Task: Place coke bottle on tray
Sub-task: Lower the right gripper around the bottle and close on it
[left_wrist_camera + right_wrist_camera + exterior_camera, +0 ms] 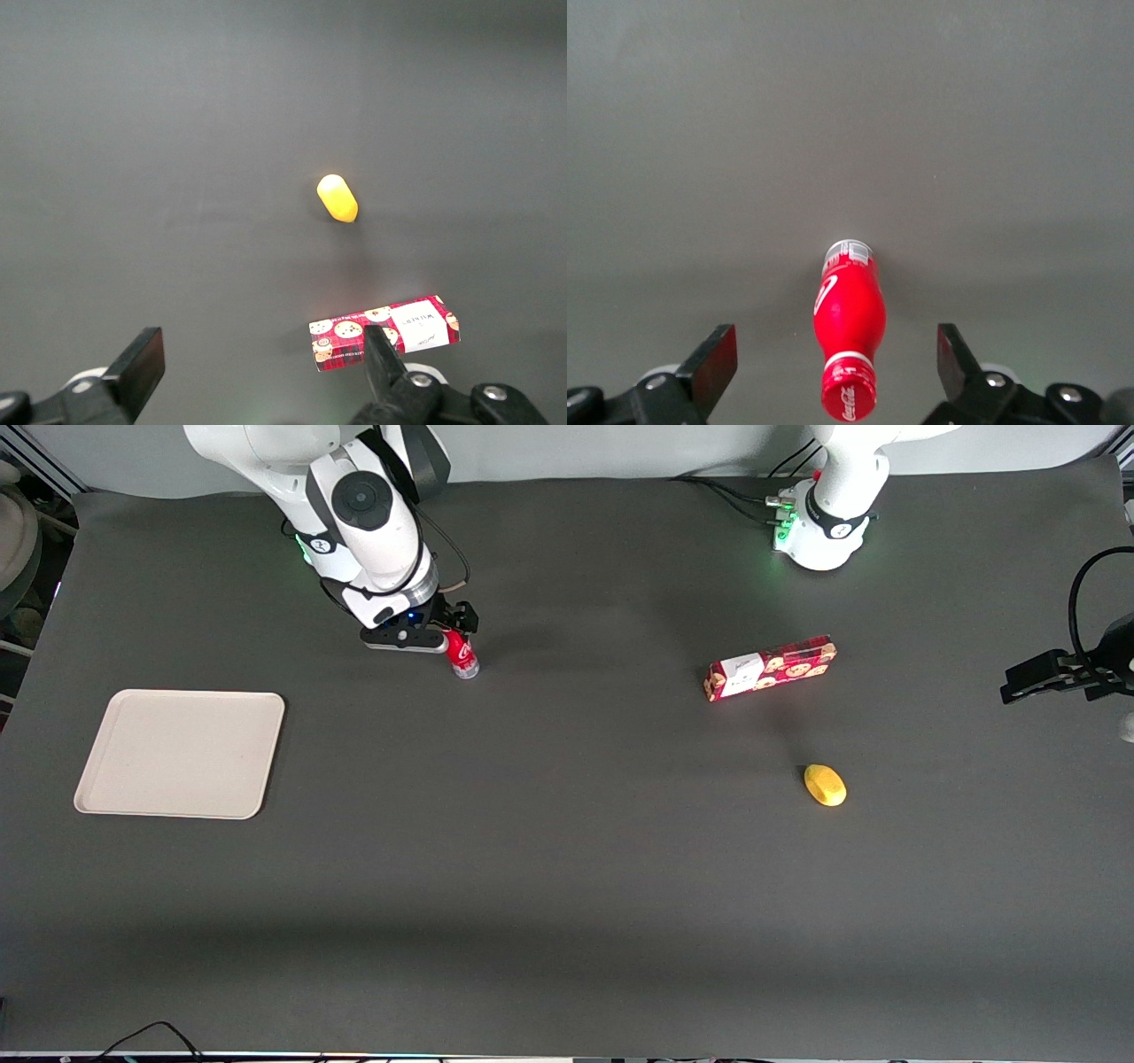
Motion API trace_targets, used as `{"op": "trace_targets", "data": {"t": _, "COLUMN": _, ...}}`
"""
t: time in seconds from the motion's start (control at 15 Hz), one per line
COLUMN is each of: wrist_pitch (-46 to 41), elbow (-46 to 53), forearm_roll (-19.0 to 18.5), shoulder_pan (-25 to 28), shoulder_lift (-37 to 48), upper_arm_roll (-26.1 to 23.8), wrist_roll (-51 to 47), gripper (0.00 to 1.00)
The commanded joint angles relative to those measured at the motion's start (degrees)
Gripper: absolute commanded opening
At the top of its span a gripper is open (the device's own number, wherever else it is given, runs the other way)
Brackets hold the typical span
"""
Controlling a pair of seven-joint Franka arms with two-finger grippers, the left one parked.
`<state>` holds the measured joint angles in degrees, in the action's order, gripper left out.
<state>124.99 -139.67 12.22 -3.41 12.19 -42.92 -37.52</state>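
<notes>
Fingers point(716, 359) spread around upright red-capped coke bottle point(849, 341), script logo, clear base

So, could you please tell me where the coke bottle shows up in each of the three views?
Front view: coke bottle stands on the table just below the open pincer, toward the working arm's end.
Right wrist view: bottle between the pincer fingers.
Left wrist view: not in it.
Shared landmark: the pincer.

Grey table point(567, 886): tray point(182, 753); coke bottle point(462, 657); cookie box point(769, 668); yellow fruit, perhaps lemon point(825, 785).
</notes>
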Motion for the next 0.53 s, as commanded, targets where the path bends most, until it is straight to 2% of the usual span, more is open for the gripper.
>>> {"op": "trace_targets", "data": {"t": 0.0, "wrist_pitch": 1.49, "elbow": -2.97, "forearm_roll": 1.40, "shoulder_pan": 0.69, "shoulder_lift": 1.25, "upper_arm_roll": -1.37, "wrist_roll": -1.33, "gripper": 1.00}}
{"op": "trace_targets", "data": {"t": 0.47, "wrist_pitch": 3.25, "elbow": -5.08, "forearm_roll": 2.46, "shoulder_pan": 0.69, "shoulder_lift": 0.64, "upper_arm_roll": -3.40, "wrist_roll": -3.43, "gripper": 1.00}}
